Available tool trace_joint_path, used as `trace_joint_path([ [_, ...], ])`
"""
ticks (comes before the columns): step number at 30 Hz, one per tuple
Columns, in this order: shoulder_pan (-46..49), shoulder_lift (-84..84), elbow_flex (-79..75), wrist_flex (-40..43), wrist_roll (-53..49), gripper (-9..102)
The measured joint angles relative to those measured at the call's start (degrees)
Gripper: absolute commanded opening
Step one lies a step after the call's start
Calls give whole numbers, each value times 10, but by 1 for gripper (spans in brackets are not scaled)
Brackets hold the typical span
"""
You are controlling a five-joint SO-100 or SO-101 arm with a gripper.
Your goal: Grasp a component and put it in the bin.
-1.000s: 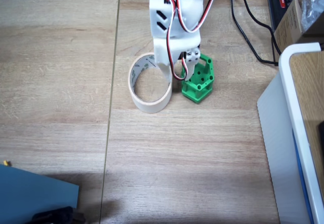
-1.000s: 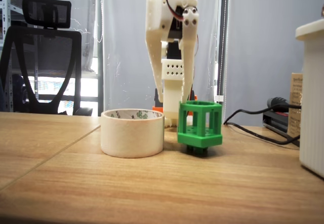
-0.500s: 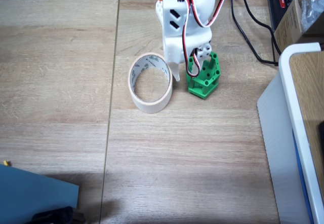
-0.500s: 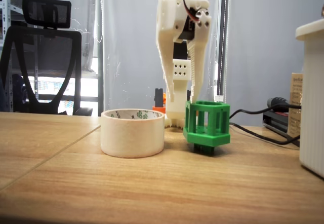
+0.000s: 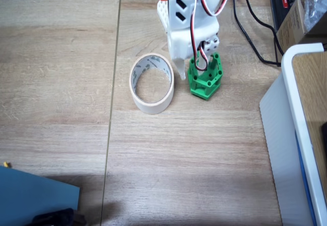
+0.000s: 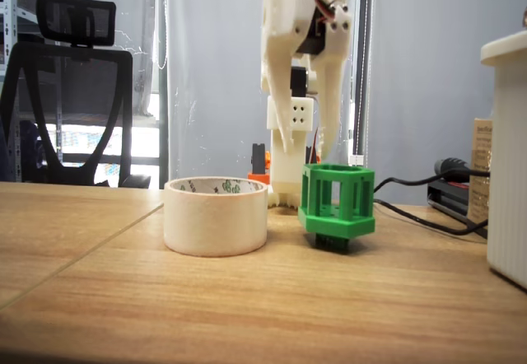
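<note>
- Wooden table (image 5: 61, 83), light oak grain, one seam running top to bottom left of centre in the view from above; same surface (image 6: 123, 298) seen low from the side.
- White-rimmed container (image 5: 301, 108) along the right edge from above; its pale wall (image 6: 506, 158) at far right in the low view.
- White arm (image 5: 191, 11) reaching in from the top edge, red, white and black servo wires looped down its front.
- Black office chair (image 6: 70, 92) behind the table, left, low view only.
- Black cable (image 5: 250, 37) snaking across the table at upper right.
- Bin (image 5: 151, 83), cream tape ring, lying flat with the opening up; just left of the component, small gap between them (image 6: 216, 215).
- Component (image 5: 205, 76), green cage part, resting on the table right of the bin, slightly tilted in the low view (image 6: 336, 204).
- Gripper (image 6: 305, 146) raised above the component's top, fingers spread apart, nothing pinched; one tip over the component's near edge, the other toward the bin, seen from above (image 5: 191, 67).
</note>
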Motion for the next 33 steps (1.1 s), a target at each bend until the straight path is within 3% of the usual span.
trace_joint_path([
  [33, -4, -48, 82, -13, 0, 16],
])
